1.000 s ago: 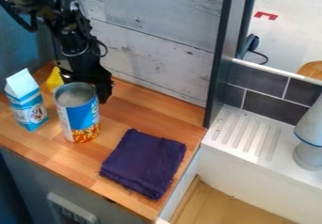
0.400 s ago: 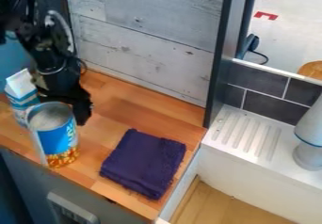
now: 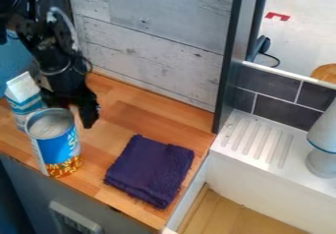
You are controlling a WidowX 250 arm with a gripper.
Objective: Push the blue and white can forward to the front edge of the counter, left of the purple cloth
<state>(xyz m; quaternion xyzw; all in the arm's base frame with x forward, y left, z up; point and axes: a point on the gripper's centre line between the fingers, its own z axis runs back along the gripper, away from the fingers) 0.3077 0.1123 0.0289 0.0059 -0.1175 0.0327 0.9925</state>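
1. The blue tin can [image 3: 55, 142] stood on the wood table [image 3: 121, 102], near the front edge and on the left side of the view. It had yellow and orange bits on the bottom of its label.
2. The can was upright, so its long way ran up and down. Its round silver top faced up.
3. The black gripper [image 3: 75, 109] hung down just behind the can, a bit to the right. From the jaws, the can was toward the front and a little left, very close by.
4. I could not tell if the jaws were apart, together or clamped on the can, because the can and carton hid part of them. I could not tell if they touched it, either.
5. The blue and white milk carton [image 3: 25, 100] stood behind the can, to its left.
6. The folded purple cloth [image 3: 150, 170] lay flat to the right of the can, with bare wood between them.
7. There was just one arm, and it came in from the top left.
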